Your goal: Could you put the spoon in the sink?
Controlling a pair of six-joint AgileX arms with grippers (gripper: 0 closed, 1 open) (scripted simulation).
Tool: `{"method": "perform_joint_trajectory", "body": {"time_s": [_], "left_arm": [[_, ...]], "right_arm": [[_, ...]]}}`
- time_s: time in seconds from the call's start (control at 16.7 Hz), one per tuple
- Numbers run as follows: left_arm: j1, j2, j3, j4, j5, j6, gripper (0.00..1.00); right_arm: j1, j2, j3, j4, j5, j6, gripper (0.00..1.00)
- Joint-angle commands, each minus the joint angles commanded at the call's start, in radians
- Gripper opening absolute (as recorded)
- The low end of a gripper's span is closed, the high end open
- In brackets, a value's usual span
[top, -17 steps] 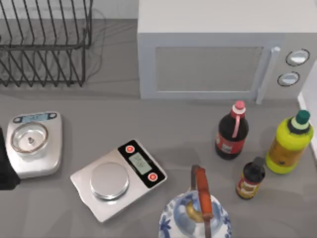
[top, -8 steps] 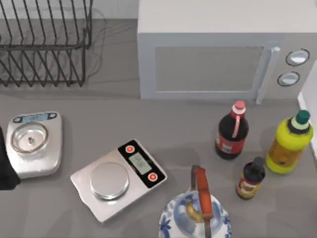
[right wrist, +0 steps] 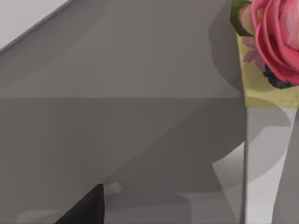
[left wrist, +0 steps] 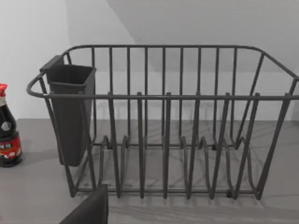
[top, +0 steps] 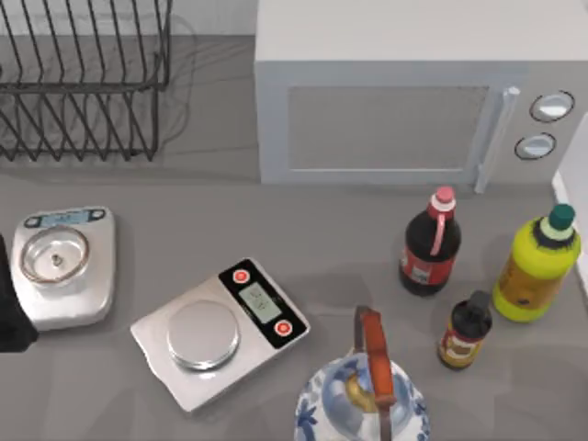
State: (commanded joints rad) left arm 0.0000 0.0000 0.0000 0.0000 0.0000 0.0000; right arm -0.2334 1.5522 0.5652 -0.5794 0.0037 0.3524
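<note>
The spoon and the sink are out of view. My left arm is a black shape at the table's left edge, beside the small scale. In the left wrist view, a dark part of my left gripper is in the foreground, facing the wire dish rack. A dark part of my right gripper hangs over the bare grey counter in the right wrist view.
A microwave stands at the back and the dish rack at the back left. Two scales lie left of centre. Three bottles stand right. A blue-white kettle sits at the front. A flowered box is near my right gripper.
</note>
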Motion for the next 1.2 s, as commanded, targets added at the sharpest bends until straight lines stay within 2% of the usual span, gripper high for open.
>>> {"method": "perform_joint_trajectory", "body": {"time_s": [0.48,0.96,1.02,1.2], "left_arm": [[0.000,0.000,0.000,0.000,0.000,0.000,1.00],[0.000,0.000,0.000,0.000,0.000,0.000,1.00],[0.000,0.000,0.000,0.000,0.000,0.000,1.00],[0.000,0.000,0.000,0.000,0.000,0.000,1.00]], "right_arm": [[0.000,0.000,0.000,0.000,0.000,0.000,0.02],[0.000,0.000,0.000,0.000,0.000,0.000,0.00],[0.003,-0.072,0.043,-0.080,0.011,0.000,0.00],[0.002,-0.083,0.077,-0.120,0.011,0.001,0.00]]}}
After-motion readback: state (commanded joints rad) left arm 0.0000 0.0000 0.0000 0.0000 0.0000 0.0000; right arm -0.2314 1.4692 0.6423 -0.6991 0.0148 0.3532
